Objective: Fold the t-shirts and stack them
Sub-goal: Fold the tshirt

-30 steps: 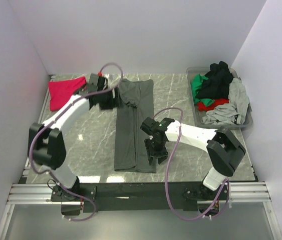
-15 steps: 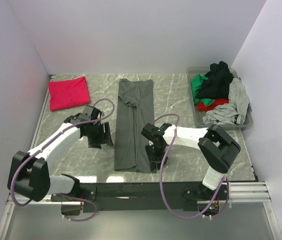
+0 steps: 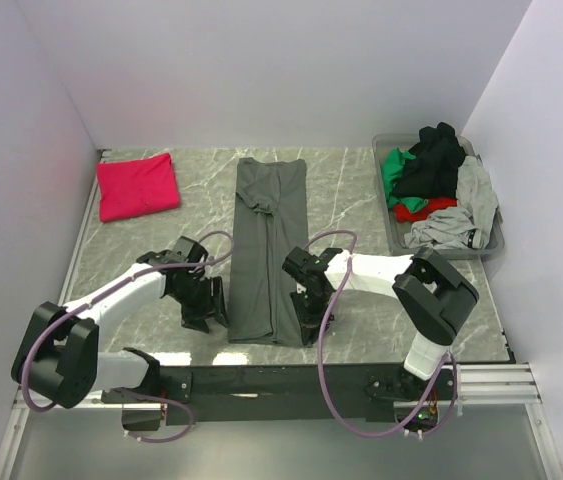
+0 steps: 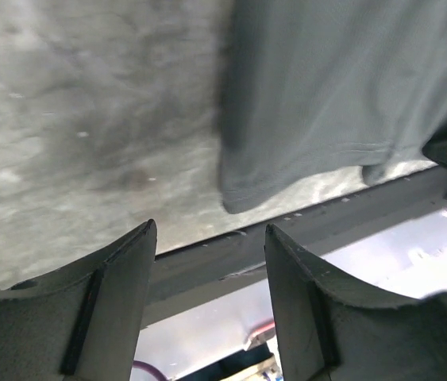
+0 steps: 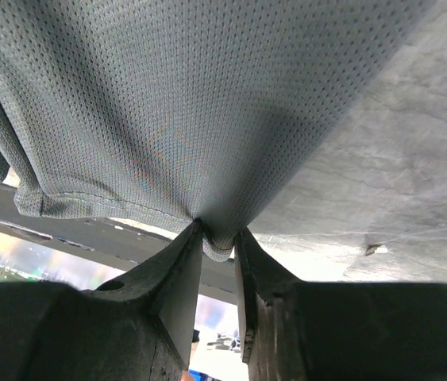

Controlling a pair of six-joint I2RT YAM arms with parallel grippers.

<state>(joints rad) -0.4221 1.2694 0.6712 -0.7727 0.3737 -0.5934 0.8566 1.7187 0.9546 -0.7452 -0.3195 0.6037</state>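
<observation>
A dark charcoal-grey t-shirt [image 3: 267,245] lies folded into a long strip down the middle of the table. My right gripper [image 3: 313,325] is still part open around the shirt's near right hem corner [image 5: 221,238]. My left gripper [image 3: 206,315] is open and empty, just left of the shirt's near left corner [image 4: 247,194], close to the table's front edge. A magenta-red t-shirt [image 3: 137,185] lies folded at the far left.
A clear plastic tub [image 3: 393,215] at the far right holds a heap of black [image 3: 431,160], green [image 3: 393,170], red and light grey [image 3: 466,205] shirts. The dark front rail [image 4: 302,238] runs just past the table's near edge.
My left arm has swung from the far side of the table, near the magenta shirt, to the near left corner of the grey shirt. My right gripper moved slightly nearer on the hem.
</observation>
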